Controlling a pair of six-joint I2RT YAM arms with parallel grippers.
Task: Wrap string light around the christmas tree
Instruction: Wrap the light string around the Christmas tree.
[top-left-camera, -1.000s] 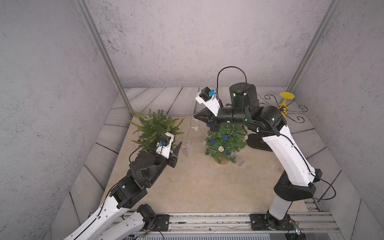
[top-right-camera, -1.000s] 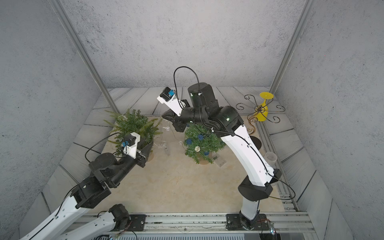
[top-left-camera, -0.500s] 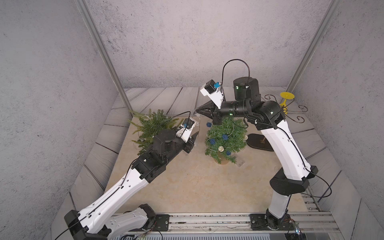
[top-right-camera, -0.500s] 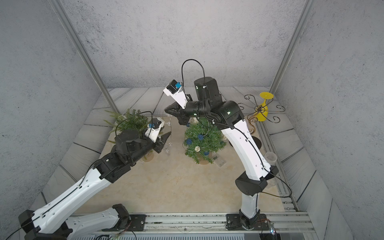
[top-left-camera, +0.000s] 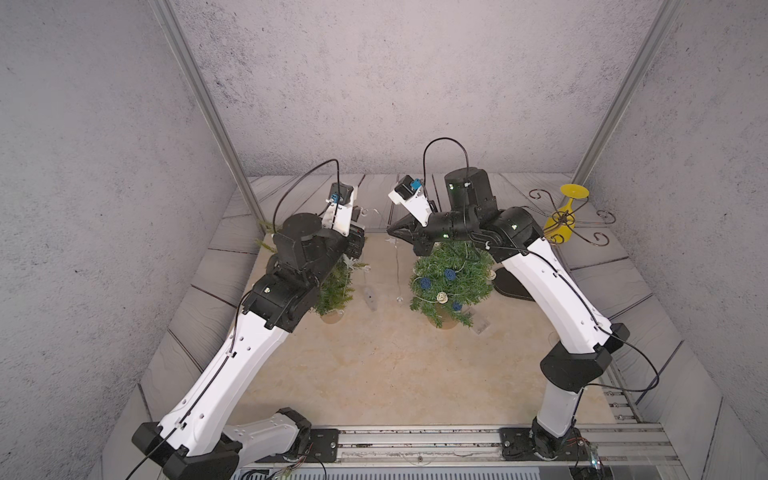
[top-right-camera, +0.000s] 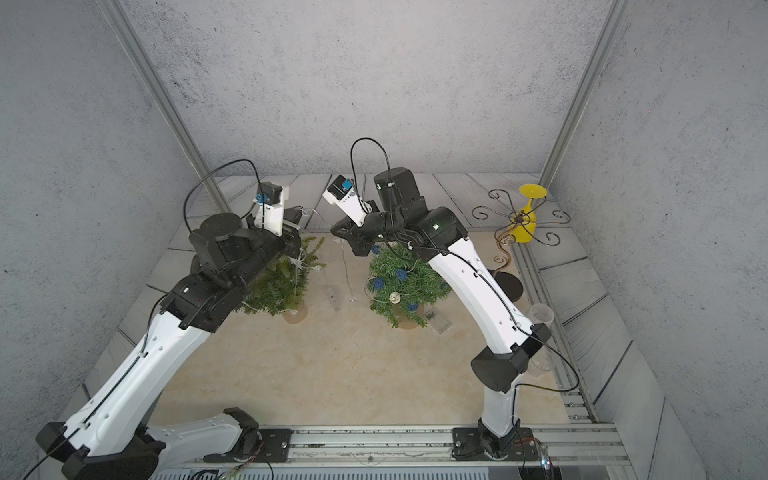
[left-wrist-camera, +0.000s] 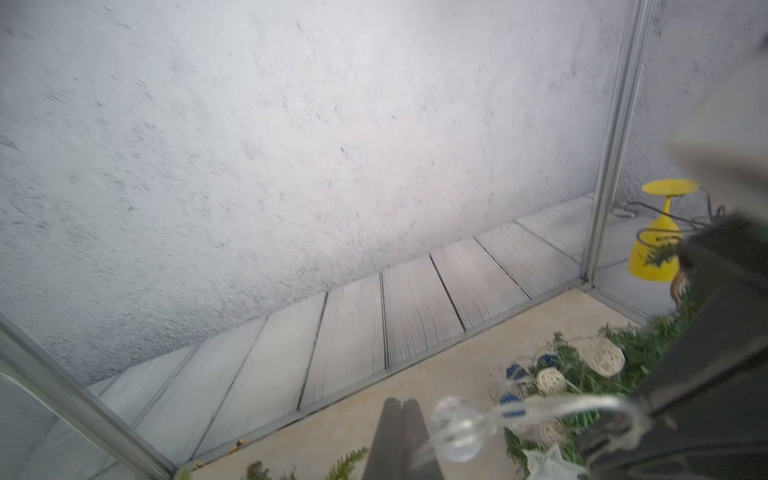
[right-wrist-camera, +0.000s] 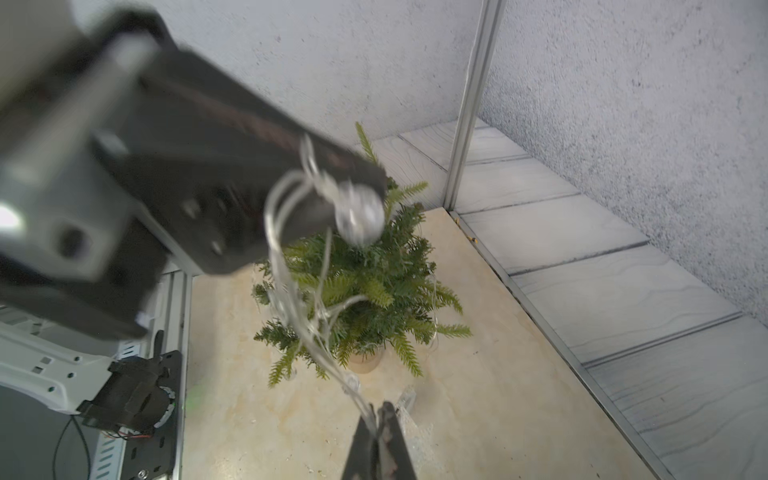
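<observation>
string light (right-wrist-camera: 359, 214) pinched in clenched right hand (right-wrist-camera: 377, 417); left hand (left-wrist-camera: 401, 405) clenched too, seemingly gripping it.

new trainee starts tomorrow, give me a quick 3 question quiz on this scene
1. True or false: the right end effector is shut on the string light.
2. The decorated tree under the right arm carries balls of which colours? A) red and gold B) blue and white C) silver only
3. Short answer: what colour is the upturned glass near the back right corner?

Key: 1 true; 2 B; 3 yellow
</observation>
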